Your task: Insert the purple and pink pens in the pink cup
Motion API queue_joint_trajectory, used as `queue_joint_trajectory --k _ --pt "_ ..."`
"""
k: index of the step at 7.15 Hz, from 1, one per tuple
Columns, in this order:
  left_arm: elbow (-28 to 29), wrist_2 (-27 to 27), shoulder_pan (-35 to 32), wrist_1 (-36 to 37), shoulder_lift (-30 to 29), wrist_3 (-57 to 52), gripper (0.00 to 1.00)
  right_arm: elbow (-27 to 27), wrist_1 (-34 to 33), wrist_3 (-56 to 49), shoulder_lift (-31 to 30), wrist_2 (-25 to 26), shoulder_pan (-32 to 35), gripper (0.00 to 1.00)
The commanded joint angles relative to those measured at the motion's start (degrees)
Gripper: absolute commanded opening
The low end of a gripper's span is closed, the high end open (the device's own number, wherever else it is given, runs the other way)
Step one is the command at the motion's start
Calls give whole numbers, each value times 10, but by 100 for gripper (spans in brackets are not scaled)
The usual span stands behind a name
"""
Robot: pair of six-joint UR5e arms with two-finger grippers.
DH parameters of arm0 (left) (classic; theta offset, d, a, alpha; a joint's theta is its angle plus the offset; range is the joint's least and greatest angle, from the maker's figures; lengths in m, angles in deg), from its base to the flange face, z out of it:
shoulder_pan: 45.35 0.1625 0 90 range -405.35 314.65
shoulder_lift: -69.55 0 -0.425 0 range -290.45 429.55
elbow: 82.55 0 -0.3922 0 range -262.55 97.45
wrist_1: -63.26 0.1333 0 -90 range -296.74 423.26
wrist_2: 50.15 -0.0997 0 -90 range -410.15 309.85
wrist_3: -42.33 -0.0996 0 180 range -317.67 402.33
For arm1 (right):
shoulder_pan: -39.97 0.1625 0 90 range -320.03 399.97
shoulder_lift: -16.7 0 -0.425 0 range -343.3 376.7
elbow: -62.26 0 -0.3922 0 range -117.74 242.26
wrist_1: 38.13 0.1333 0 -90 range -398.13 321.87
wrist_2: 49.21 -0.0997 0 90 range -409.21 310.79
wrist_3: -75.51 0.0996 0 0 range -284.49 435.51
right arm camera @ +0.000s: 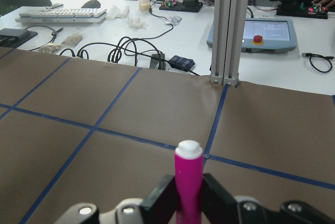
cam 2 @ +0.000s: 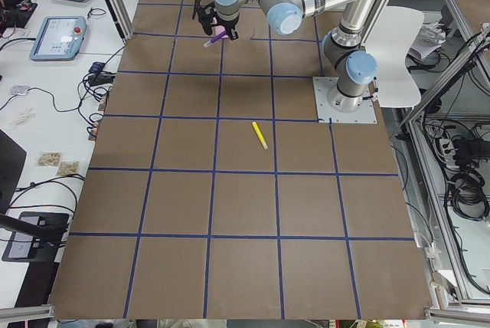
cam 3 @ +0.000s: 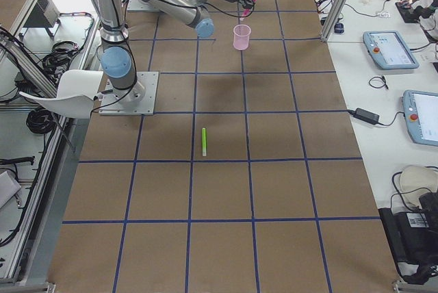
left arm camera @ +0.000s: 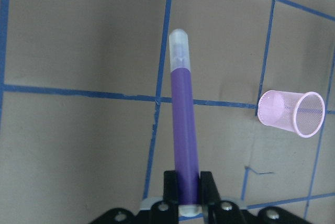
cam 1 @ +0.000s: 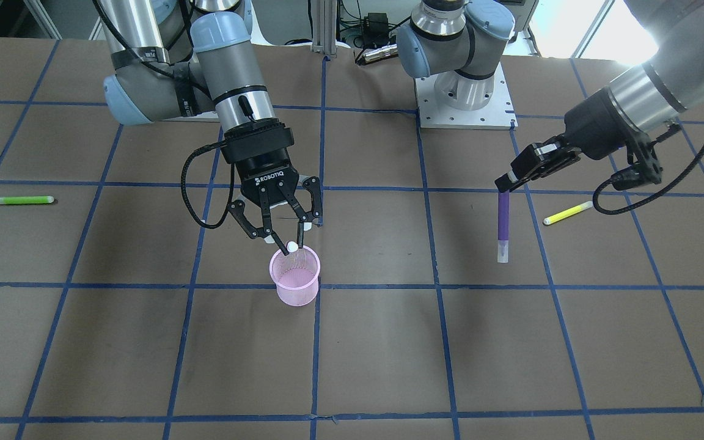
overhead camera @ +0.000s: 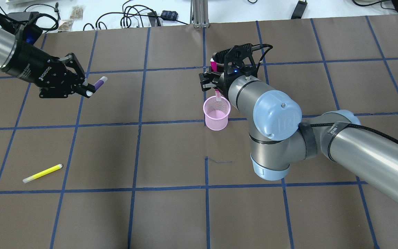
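Pink pen [right arm camera: 188, 182] pinched over pink cup [cam 1: 295, 278] — purple pen [left arm camera: 184, 124] gripped.

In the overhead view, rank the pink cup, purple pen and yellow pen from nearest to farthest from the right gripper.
From the right gripper:
1. Pink cup, just below it.
2. Purple pen, in the left gripper, view's left.
3. Yellow pen, lying at lower left.
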Motion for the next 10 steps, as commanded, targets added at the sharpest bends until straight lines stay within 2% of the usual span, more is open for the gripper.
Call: queue_joint_trajectory --k 1,3,7,8,9,10 --pt "0 26 -27 -9 -2 89 0 5 -100 4 68 3 0 0" --pt "0 44 -51 -9 -9 145 0 6 -118 7 80 3 1 0" --pt "0 44 -53 -5 -12 137 0 27 -123 8 101 5 1 0" --pt "0 44 -53 -5 -13 137 0 27 -120 8 102 5 1 25" --pt "0 45 -54 -5 -13 141 0 21 -116 8 102 5 0 68" --pt "-1 45 -55 -5 -13 142 0 17 -116 11 101 5 -4 100"
